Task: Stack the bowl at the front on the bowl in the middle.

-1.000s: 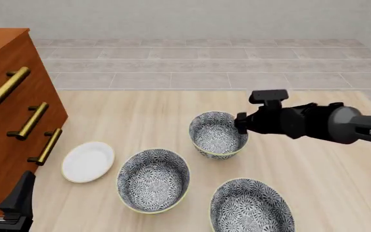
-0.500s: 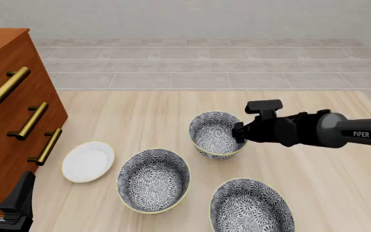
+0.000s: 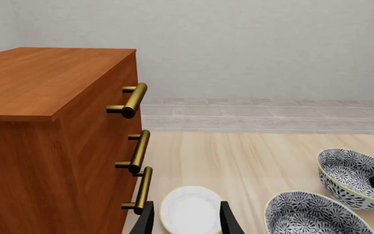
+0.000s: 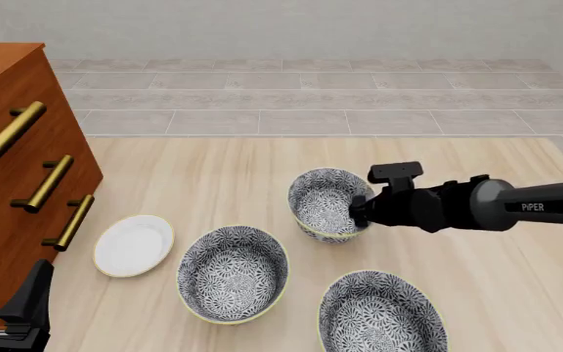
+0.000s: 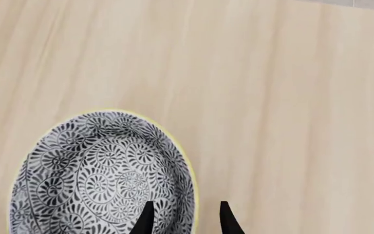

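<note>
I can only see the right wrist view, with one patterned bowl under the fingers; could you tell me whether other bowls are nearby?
Observer: Yes. The right gripper straddles the rim of the bowl at the front, the farthest one. Two matching bowls sit nearer the arms: the bowl in the middle to its left, and a third bowl nearest of all.
Operator: Thank you. Where is the left gripper, please?
Observer: The left gripper is open, low beside the wooden drawer cabinet, pointing over a small white plate and holding nothing.
</note>
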Motion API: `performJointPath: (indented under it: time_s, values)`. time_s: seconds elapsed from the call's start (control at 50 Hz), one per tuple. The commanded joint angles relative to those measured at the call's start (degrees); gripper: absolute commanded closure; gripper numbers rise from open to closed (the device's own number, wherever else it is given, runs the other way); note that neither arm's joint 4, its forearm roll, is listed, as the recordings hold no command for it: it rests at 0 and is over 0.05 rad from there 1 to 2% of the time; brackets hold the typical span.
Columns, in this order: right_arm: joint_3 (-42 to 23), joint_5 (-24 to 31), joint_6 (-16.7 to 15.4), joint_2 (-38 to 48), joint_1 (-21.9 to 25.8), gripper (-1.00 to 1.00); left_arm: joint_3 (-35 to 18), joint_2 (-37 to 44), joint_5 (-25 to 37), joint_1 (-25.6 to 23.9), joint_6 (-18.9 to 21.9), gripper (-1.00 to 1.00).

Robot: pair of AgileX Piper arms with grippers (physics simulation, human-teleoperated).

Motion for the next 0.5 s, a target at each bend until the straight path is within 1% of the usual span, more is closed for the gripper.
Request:
performJointPath:
  time_s: [0.02,0.34,0.36,0.5]
  values:
    - [0.7,-1.0,-0.4,0.8,0.1,-1.0,0.0,0.0,0.0,0.0,0.0,-1.0]
    - [0.6,-0.7,0.7,0.9,1.2,-1.0,0.0,0.0,0.0,0.0,0.0,-1.0]
    - [0.7,-0.7,0.7,0.9,1.2,1.0,0.0,0.0,0.0,0.0,0.0,-1.0]
    - [0.7,-0.8,1.0,0.9,1.7,1.0,0.0,0.0,0.0,0.0,0.0,-1.0]
